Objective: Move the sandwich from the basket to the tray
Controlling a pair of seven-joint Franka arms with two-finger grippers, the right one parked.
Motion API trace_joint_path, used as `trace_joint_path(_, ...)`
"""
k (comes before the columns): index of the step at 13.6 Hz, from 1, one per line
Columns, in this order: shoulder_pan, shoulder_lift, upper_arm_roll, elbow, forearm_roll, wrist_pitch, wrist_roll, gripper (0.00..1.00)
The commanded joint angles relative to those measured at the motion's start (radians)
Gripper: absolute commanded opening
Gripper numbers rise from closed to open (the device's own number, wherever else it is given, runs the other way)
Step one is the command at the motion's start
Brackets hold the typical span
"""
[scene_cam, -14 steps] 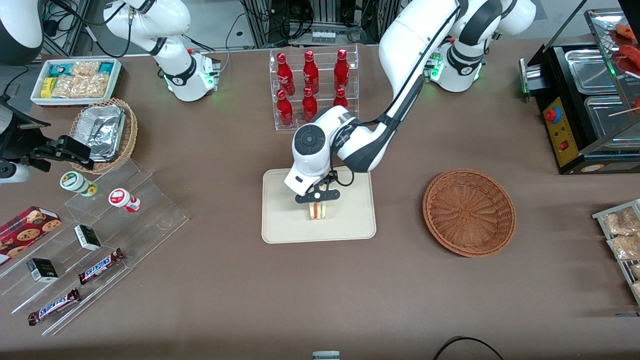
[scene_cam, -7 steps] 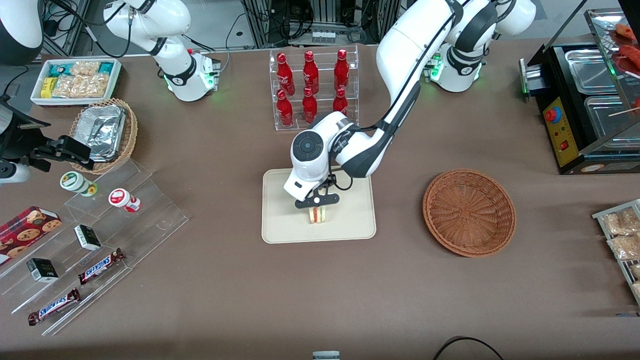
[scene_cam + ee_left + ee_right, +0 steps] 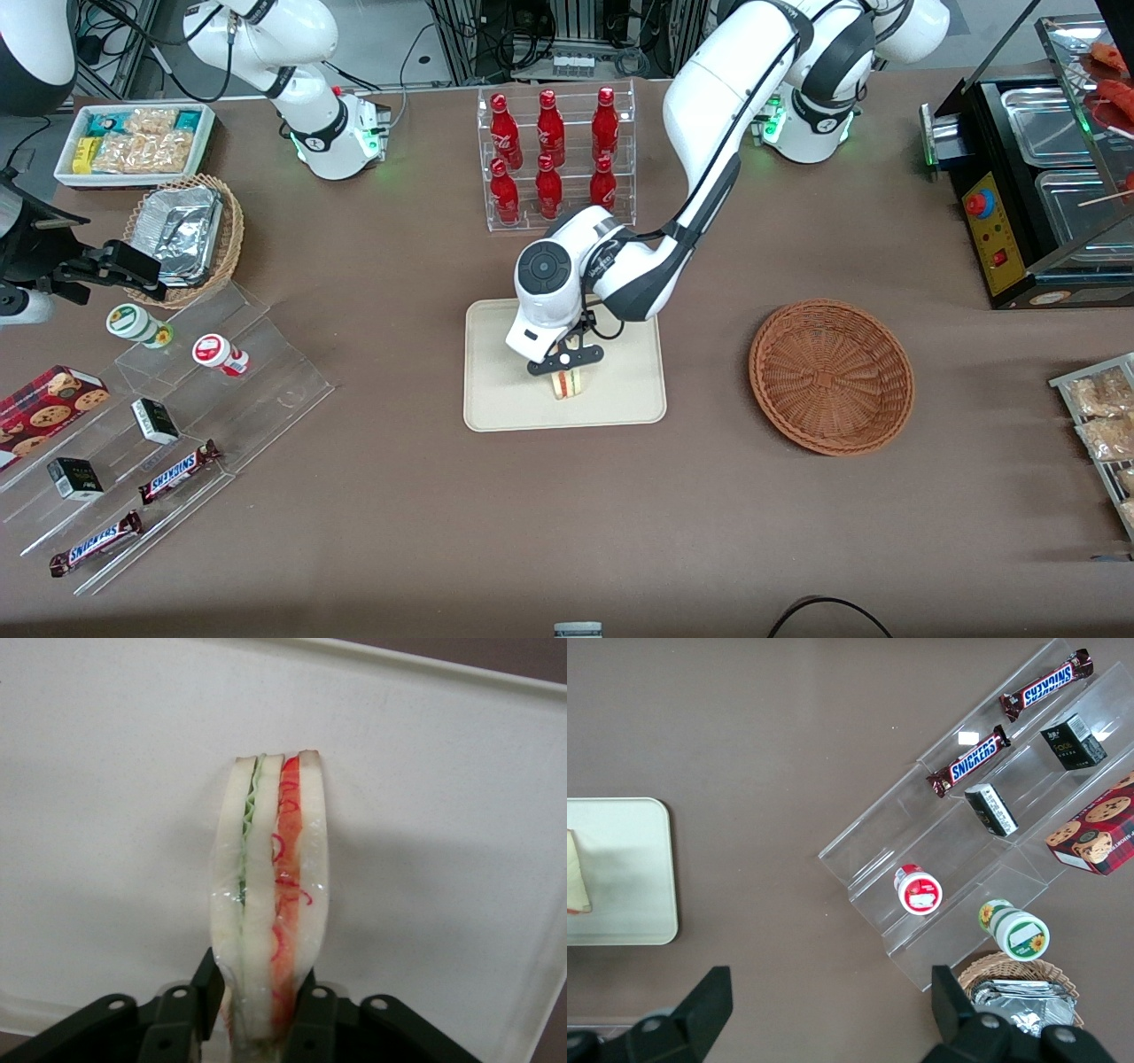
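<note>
The sandwich [image 3: 567,384], a wedge of pale bread with red and green filling in clear wrap, stands on edge on the cream tray [image 3: 496,390]. My left gripper [image 3: 565,368] is directly above it, opening around its upper part. In the left wrist view the black fingers [image 3: 205,988] are on both sides of the sandwich [image 3: 270,886], whose tip points at the tray [image 3: 106,815] surface. The right wrist view catches a sliver of the sandwich [image 3: 576,877] on the tray [image 3: 629,868]. The reddish-brown basket [image 3: 831,377] sits with nothing in it, toward the working arm's end.
A clear rack of red bottles [image 3: 554,155] stands just farther from the front camera than the tray. Toward the parked arm's end are an acrylic step shelf with snacks [image 3: 177,416], a tan wicker basket of foil containers [image 3: 182,235] and a white snack bin [image 3: 133,142].
The gripper, still around the sandwich, has lowered slightly toward the tray, and its fingers are now opening.
</note>
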Motion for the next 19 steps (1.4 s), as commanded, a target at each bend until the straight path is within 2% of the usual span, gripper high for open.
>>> trace_joint_path(1,-0.015,-0.002,0.014,0.041,0.005,-0.040,-0.024,1.00)
trace_joint_path(6,-0.006,-0.071,0.009,0.121,-0.008,-0.175,-0.015,1.00)
trace_joint_path(10,-0.001,-0.143,0.012,0.124,-0.006,-0.223,0.007,1.00)
trace_joint_path(15,0.091,-0.198,0.014,0.118,0.003,-0.284,0.255,1.00)
trace_joint_path(17,0.167,-0.243,0.014,0.091,0.003,-0.310,0.316,1.00)
trace_joint_path(19,0.240,-0.303,0.014,0.014,0.002,-0.341,0.451,1.00)
